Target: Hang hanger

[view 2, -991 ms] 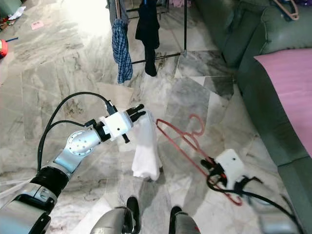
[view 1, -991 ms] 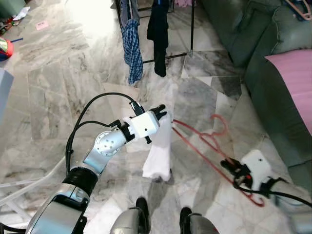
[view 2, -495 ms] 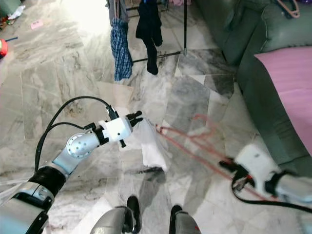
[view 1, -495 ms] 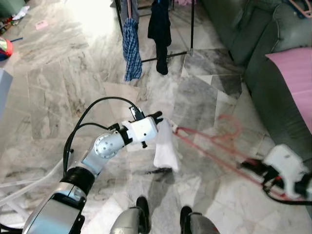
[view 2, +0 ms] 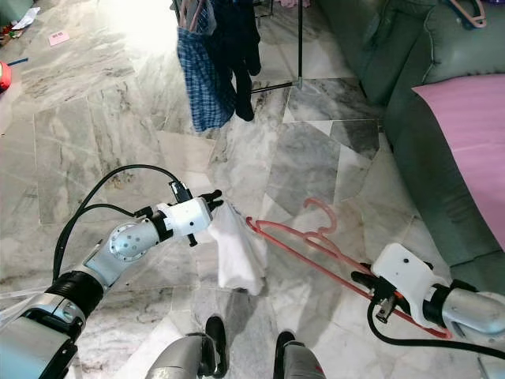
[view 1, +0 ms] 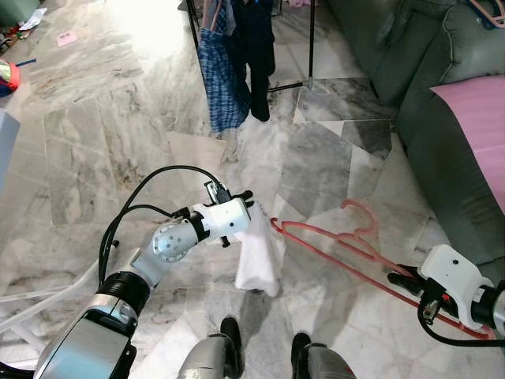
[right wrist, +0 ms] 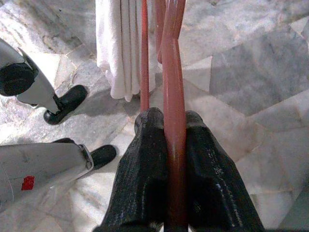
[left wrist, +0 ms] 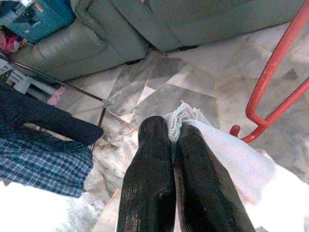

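A red hanger [view 1: 339, 241] lies slanted across the space before me, over the marble floor. My right gripper [view 1: 406, 278] is shut on its lower end; in the right wrist view the fingers [right wrist: 145, 159] clamp the red bar [right wrist: 174, 96]. A white cloth [view 1: 256, 253] hangs from my left gripper [view 1: 246, 207], which is shut on its top edge [left wrist: 186, 116] just beside the hanger's far tip [left wrist: 275, 72]. The cloth droops next to that tip; I cannot tell whether it touches it.
A black clothes rack [view 1: 310, 47] stands ahead with a plaid shirt [view 1: 221, 71] and a dark garment [view 1: 256, 55] on it. A grey-green sofa [view 1: 426, 87] with a pink cover [view 1: 477, 126] runs along the right. My feet [view 1: 229, 343] are below the cloth.
My right gripper has carried the hanger's lower end out to the right. The left gripper with the cloth has sunk slightly. The garments on the rack now hang differently.
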Available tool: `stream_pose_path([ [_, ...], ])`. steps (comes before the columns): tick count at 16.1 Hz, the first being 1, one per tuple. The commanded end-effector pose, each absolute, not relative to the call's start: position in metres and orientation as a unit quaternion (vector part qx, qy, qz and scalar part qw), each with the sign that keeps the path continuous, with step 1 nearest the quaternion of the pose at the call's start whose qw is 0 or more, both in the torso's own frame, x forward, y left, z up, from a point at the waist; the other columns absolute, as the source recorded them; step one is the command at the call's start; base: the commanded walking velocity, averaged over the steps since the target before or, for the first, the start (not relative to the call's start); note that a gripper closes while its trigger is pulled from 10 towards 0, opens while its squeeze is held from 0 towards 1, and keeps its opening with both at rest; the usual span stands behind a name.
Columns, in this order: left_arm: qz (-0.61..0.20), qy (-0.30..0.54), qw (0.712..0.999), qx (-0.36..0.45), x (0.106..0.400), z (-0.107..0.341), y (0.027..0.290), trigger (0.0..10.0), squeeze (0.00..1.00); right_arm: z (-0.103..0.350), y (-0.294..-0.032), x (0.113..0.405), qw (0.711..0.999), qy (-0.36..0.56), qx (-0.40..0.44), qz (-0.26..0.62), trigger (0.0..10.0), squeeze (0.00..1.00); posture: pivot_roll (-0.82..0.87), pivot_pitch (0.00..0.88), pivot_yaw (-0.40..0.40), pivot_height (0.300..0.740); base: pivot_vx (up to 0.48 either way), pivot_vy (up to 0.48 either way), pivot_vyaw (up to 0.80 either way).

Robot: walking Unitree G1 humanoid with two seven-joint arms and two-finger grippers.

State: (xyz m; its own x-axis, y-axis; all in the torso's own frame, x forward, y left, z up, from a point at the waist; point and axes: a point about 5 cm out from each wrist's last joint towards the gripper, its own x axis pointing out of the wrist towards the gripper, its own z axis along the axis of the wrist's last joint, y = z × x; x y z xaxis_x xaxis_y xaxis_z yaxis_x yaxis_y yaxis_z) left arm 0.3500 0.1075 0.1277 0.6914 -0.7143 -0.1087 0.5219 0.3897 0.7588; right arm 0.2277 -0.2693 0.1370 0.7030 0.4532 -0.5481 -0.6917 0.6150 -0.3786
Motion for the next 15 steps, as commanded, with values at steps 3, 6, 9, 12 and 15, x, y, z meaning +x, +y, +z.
stream_pose_path([
  [3, -0.377, -0.112, 0.819, 0.418, 0.3504, 0.1249, 0.1101, 10.0, 0.0, 0.1427, -0.267, 0.2269, 0.864, 0.195, -0.316, 0.341, 10.0, 0.0, -0.03, 0.325, 0.087, 0.74, 0.0, 0.0, 0.0],
  [6, -0.384, -0.111, 0.815, 0.42, 0.3499, 0.1236, 0.1087, 10.0, 0.0, 0.145, -0.2605, 0.2324, 0.86, 0.183, -0.322, 0.352, 10.0, 0.0, -0.03, 0.322, 0.09, 0.74, 0.0, 0.0, 0.0],
  [9, -0.383, -0.111, 0.814, 0.422, 0.3508, 0.1239, 0.1089, 10.0, 0.0, 0.1457, -0.2589, 0.2336, 0.855, 0.183, -0.323, 0.361, 10.0, 0.0, -0.03, 0.321, 0.087, 0.74, 0.0, 0.0, 0.0],
  [12, -0.378, -0.112, 0.815, 0.424, 0.3521, 0.1255, 0.1109, 10.0, 0.0, 0.1452, -0.2607, 0.2301, 0.849, 0.192, -0.326, 0.368, 10.0, 0.0, -0.03, 0.318, 0.088, 0.74, 0.0, 0.0, 0.0],
  [15, -0.374, -0.11, 0.816, 0.428, 0.3543, 0.1281, 0.1139, 10.0, 0.0, 0.1404, -0.2623, 0.2252, 0.84, 0.211, -0.329, 0.378, 10.0, 0.0, -0.03, 0.315, 0.089, 0.74, 0.0, 0.0, 0.0],
])
